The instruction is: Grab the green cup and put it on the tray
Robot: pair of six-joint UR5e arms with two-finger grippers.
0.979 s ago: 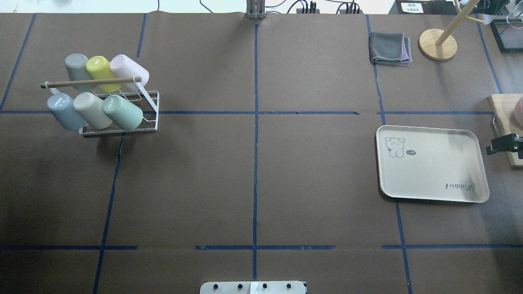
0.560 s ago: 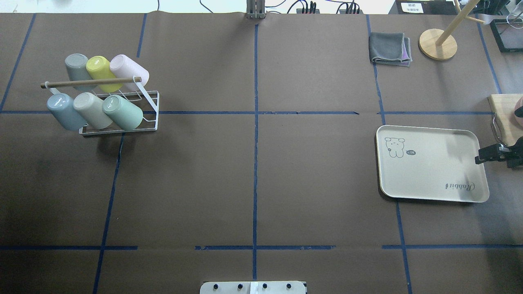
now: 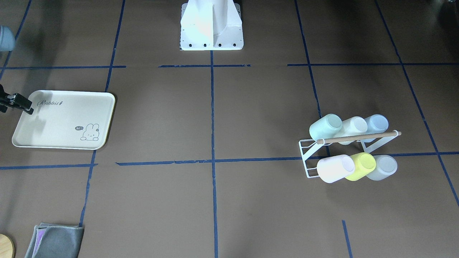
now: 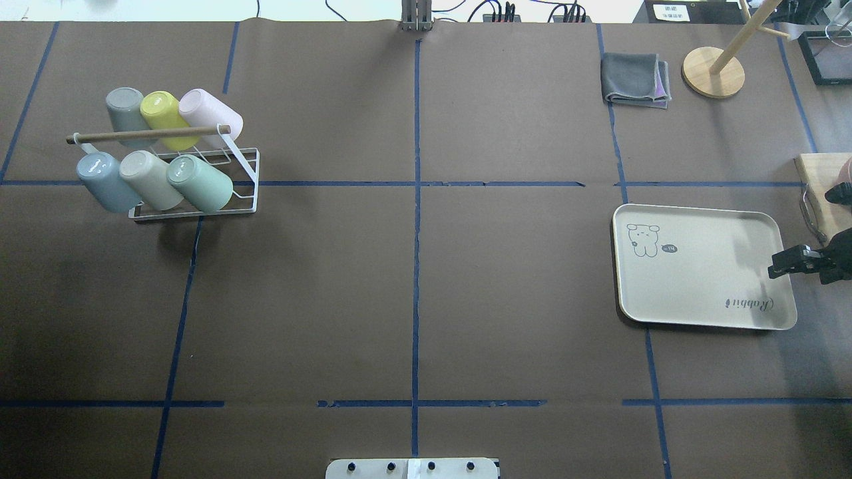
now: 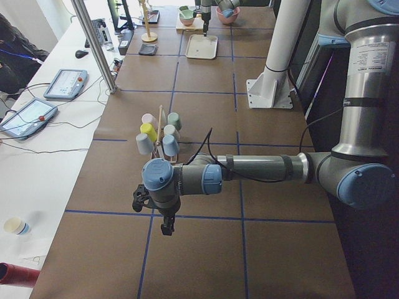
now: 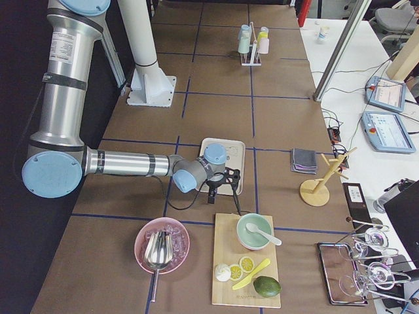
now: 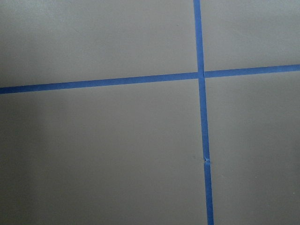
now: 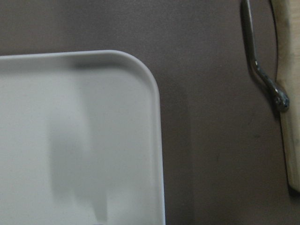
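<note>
The view looks straight down on one rounded corner of the tray (image 8: 56, 117), which fills the lower left of the frame. Its pale raised rim runs along the top, bends round and drops down to the bottom edge. A soft grey shadow lies in an upright band across the tray's flat floor. The bare brown table (image 8: 211, 154) takes up the strip above the tray and the wide band beside it. Near the right edge lies a dark, curved metal handle (image 8: 255, 65), its rounded end meeting the side of a pale wooden board (image 8: 288, 140) that is cut off by the frame. Tray and board lie only a little apart.
</note>
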